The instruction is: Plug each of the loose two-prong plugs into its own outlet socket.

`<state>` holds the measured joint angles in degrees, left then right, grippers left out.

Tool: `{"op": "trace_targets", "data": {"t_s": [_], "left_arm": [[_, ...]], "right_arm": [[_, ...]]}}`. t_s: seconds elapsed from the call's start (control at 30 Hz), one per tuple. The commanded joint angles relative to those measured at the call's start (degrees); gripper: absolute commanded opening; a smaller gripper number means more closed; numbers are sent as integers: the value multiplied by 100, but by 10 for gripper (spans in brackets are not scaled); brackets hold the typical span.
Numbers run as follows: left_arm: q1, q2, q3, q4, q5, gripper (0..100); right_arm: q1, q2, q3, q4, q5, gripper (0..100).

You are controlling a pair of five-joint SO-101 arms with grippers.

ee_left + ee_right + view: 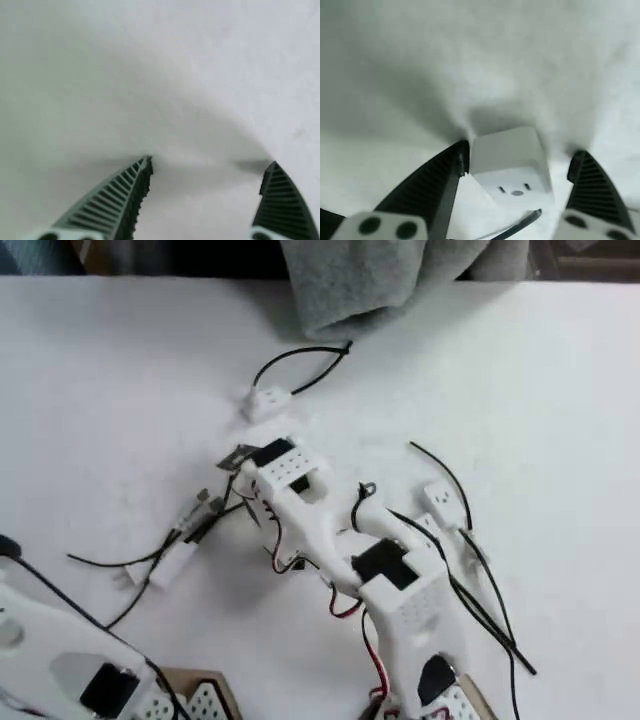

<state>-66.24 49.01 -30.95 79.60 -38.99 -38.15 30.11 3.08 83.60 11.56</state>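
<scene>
A white outlet socket (510, 165) lies on the white table (420, 60) between the fingers of my right gripper (520, 152), which is open around it; its slotted face points toward the camera and a black cable runs beside it. From above, the right gripper (238, 455) sits just short of a white socket (265, 400) with a black cable. A plug with metal prongs (205, 505) lies to its left, near a white block (170, 565) on black cable. Another socket (440, 498) lies at the right. My left gripper (205, 170) is open over bare table.
A grey cloth (370, 280) hangs over the table's far edge. Loose black cables (490, 610) trail along the right arm's side. The left arm's base (80, 670) fills the near left corner.
</scene>
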Motion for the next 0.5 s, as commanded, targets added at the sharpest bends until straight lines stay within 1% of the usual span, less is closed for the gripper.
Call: {"op": "trace_targets", "data": {"t_s": [0.0,0.07,0.17,0.3,0.37,0.47], "left_arm": [[119,13,-114,-642,70,355],[119,13,-114,-642,70,355],[119,13,-114,-624,70,355],[101,22,-114,-615,70,355],[101,22,-114,-615,70,355],[92,22,-114,-615,70,355]], "right_arm": [[391,22,-26,-4,255,197],[488,4,-53,-4,264,149],[646,13,-246,171,264,164],[760,4,-818,664,273,161],[699,4,-1134,954,299,158],[330,4,-1556,1376,536,155]]}}
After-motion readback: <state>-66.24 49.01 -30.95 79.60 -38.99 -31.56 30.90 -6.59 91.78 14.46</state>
